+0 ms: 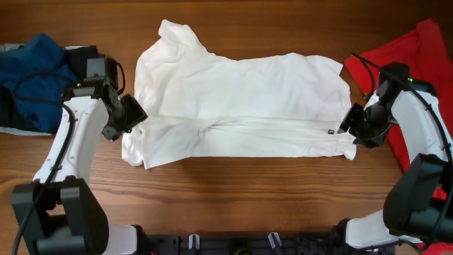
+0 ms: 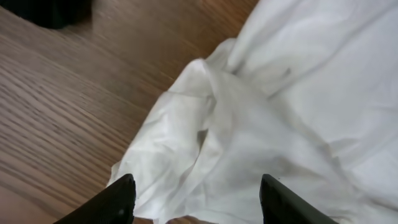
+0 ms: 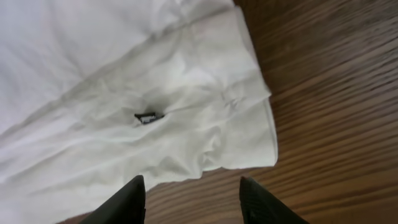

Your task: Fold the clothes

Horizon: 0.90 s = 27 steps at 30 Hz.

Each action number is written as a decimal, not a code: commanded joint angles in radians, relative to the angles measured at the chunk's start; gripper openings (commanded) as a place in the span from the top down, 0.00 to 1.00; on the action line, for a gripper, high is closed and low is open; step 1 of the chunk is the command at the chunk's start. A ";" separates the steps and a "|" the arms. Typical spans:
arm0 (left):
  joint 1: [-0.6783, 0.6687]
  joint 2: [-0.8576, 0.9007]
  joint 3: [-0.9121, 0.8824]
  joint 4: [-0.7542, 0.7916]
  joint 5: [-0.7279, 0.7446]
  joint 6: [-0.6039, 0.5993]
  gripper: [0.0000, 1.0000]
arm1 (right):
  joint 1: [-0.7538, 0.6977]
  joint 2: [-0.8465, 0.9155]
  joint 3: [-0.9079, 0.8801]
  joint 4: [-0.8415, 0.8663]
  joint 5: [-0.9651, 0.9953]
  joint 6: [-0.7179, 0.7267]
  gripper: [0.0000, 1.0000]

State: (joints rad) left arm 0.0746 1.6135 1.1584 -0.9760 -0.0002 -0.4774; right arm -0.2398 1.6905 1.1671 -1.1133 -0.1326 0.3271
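Observation:
A large white T-shirt (image 1: 241, 99) lies spread across the wooden table, its near part folded over, with a small black label (image 1: 330, 131) near its right end. My left gripper (image 1: 134, 113) is open at the shirt's left edge; in the left wrist view its jaws (image 2: 196, 199) hover over rumpled white cloth (image 2: 261, 124). My right gripper (image 1: 348, 126) is open at the shirt's right edge; in the right wrist view its jaws (image 3: 193, 199) sit just off the cloth's corner (image 3: 249, 137), with the label (image 3: 148, 117) beyond. A red shirt (image 1: 414, 57) lies at the far right.
A dark blue garment (image 1: 32, 71) lies bunched at the far left on a pale sheet. The red shirt lies partly under the right arm. Bare wooden table (image 1: 241, 191) runs along the front, with black arm bases at the near edge.

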 commanded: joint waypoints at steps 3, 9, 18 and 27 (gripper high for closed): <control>-0.038 -0.008 -0.086 0.009 0.085 0.010 0.37 | 0.045 0.008 -0.005 -0.015 -0.026 -0.015 0.51; -0.051 -0.007 -0.108 0.040 0.086 0.009 0.40 | 0.089 0.008 -0.005 -0.029 0.004 -0.013 0.51; -0.051 -0.007 -0.108 0.032 0.086 0.021 0.50 | 0.097 0.008 -0.113 0.057 0.012 -0.010 0.51; -0.051 -0.007 -0.164 0.060 0.086 0.021 0.51 | 0.097 0.008 -0.159 0.109 0.013 -0.010 0.51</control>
State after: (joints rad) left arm 0.0269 1.6135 1.0332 -0.9310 0.0772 -0.4686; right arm -0.1490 1.6909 1.0183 -1.0126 -0.1333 0.3267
